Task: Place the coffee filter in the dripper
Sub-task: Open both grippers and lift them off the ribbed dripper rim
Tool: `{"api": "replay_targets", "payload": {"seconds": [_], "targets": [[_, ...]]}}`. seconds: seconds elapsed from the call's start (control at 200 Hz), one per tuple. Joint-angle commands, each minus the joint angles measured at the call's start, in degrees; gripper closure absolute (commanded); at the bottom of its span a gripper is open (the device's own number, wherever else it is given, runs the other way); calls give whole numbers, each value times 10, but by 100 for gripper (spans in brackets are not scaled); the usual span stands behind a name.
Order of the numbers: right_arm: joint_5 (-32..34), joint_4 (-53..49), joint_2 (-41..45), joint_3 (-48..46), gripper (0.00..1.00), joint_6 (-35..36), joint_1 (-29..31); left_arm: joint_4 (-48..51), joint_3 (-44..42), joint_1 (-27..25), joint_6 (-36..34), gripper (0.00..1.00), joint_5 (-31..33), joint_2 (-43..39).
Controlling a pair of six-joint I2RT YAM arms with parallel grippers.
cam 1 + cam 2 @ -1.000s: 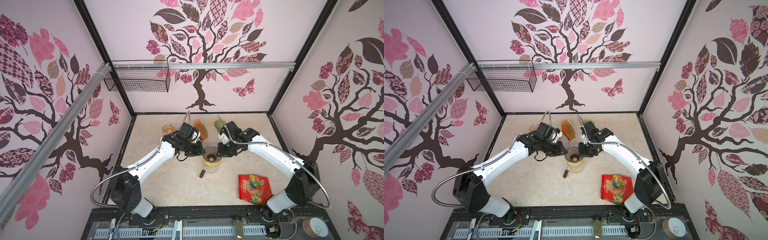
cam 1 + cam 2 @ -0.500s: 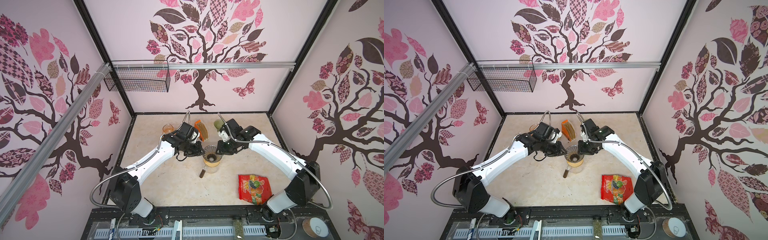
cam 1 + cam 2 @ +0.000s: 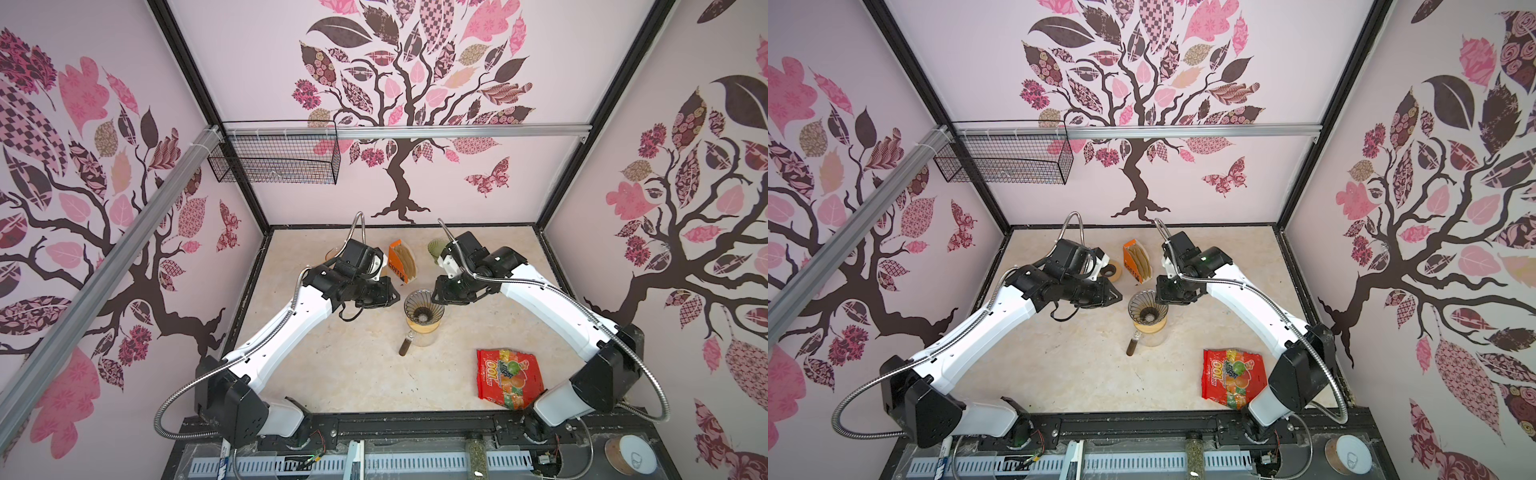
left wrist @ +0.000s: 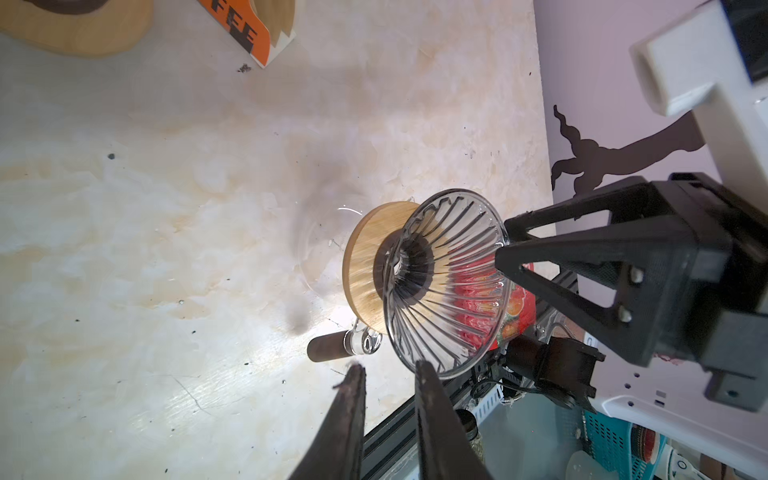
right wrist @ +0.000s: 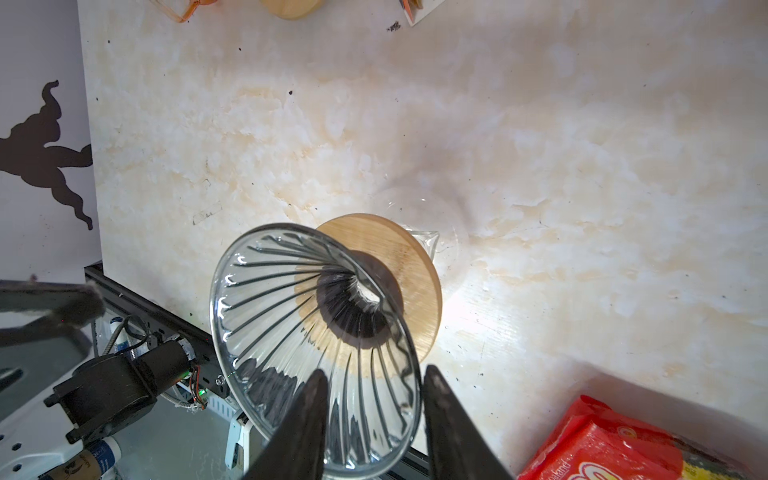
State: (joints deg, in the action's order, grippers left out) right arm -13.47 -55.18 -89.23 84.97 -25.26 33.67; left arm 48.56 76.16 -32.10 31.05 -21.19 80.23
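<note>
Coffee filter not picked yet, sits in the orange box on the desk, just behind the empty dripper. Left tool slightly apart, empty. Right tool part open, straddling the dripper rim. Pick and place both remain.

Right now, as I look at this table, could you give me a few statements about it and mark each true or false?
1. The glass dripper has no paper filter in it. True.
2. The left gripper is carrying a filter. False: nothing is between its fingers.
3. The dripper sits on a glass carafe. True.
4. The red candy bag leans against the orange filter box. False: the bag lies apart, near the front on the right arm's side; the box stands behind the dripper.
5. The right gripper is far from the dripper. False: its jaws stand apart right at the rim.
</note>
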Motion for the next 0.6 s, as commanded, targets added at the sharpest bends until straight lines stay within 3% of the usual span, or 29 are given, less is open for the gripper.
{"api": "replay_targets", "payload": {"seconds": [0.0,0.215,0.355,0.485,0.595], "targets": [[9,-10,23,25,58,9,0,14,32,11,-17,75,8,-14],[18,-16,30,34,55,11,0,28,46,15,-24,69,28,-26],[29,-20,40,44,52,11,0,31,47,17,-23,58,43,-36],[38,-16,54,48,49,9,0,32,47,18,-23,42,59,-44],[48,-16,66,54,45,9,0,29,45,18,-26,8,74,-51]]}}
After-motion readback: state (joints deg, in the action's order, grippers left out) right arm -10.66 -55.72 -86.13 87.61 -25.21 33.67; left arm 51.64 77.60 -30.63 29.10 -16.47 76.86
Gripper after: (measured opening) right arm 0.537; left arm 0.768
